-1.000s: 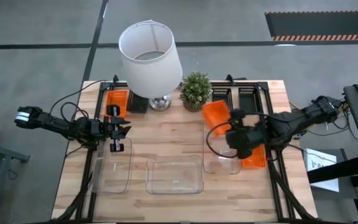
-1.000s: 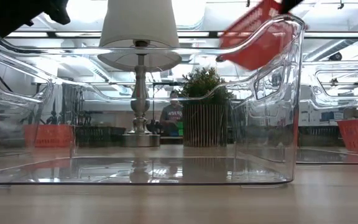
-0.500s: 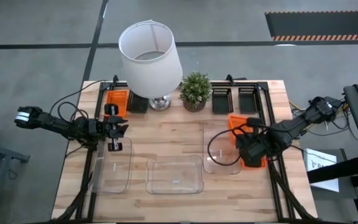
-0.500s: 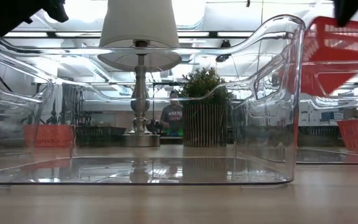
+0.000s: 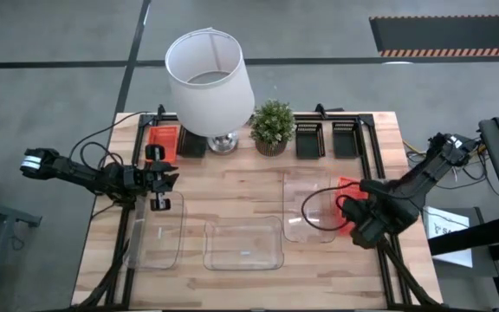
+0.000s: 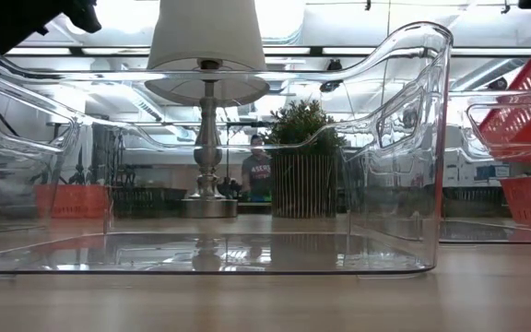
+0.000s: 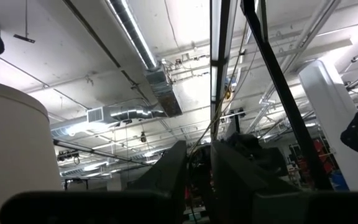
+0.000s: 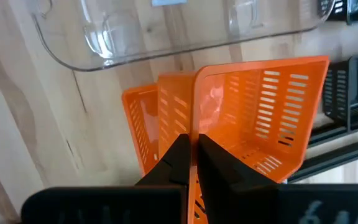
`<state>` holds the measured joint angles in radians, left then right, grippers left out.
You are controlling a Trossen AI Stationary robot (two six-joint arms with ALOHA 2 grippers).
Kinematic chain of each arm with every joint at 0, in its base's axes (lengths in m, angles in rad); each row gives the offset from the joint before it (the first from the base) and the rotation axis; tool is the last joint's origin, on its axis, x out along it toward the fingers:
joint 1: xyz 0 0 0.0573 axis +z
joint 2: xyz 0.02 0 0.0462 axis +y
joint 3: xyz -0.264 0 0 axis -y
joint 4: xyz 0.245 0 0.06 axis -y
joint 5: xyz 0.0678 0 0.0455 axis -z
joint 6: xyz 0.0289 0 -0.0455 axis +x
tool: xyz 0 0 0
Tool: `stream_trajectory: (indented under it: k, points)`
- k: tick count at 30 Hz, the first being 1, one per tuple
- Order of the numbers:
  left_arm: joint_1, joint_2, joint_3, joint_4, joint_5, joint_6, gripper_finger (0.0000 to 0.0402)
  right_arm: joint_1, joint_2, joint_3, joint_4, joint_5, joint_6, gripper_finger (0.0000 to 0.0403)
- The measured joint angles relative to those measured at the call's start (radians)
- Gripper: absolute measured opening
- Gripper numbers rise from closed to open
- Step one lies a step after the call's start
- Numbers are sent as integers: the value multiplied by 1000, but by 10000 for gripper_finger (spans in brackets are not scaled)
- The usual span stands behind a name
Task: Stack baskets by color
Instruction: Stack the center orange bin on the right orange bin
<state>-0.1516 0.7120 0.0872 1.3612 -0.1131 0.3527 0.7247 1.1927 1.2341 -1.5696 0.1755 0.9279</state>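
— Wooden slatted worktop (image 5: 232, 186): three clear plastic rectangular baskets (image 5: 243, 246) unstacked, three black slatted baskets (image 5: 308, 139) apart at back. Reds?

— Right claw (image 8: 190, 163) clenched on red-orange slatted basket (image 8: 260, 115), tilted over another at right edge. Left claw (image 5: 168, 179) nearly closed, holding nothing visible.

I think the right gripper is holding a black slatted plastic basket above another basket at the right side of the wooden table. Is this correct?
Not quite: the basket in the right gripper is red-orange slatted plastic, not black. The right wrist view shows the fingers shut on its wall, above a second red-orange basket on the wooden table; the rest holds.
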Motion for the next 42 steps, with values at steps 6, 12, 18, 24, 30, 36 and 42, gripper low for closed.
stream_trajectory:
  k: [6,12,18,24,30,36,42]
  points:
    - [0,8,0,16,0,-2,58,85,0,-60,8,0,98,9]
    - [0,6,0,29,0,-2,58,128,0,-124,25,-9,140,9]
    - [0,6,0,48,0,-1,58,133,0,-169,59,-25,141,9]
    - [0,6,0,52,0,-1,58,133,0,-170,65,-26,133,9]
    - [0,6,0,66,0,2,58,133,0,-167,69,-26,127,9]
    - [0,1,0,76,0,1,58,133,0,-176,70,-18,127,17]
    - [0,3,0,76,0,1,58,133,0,-183,68,8,128,49]
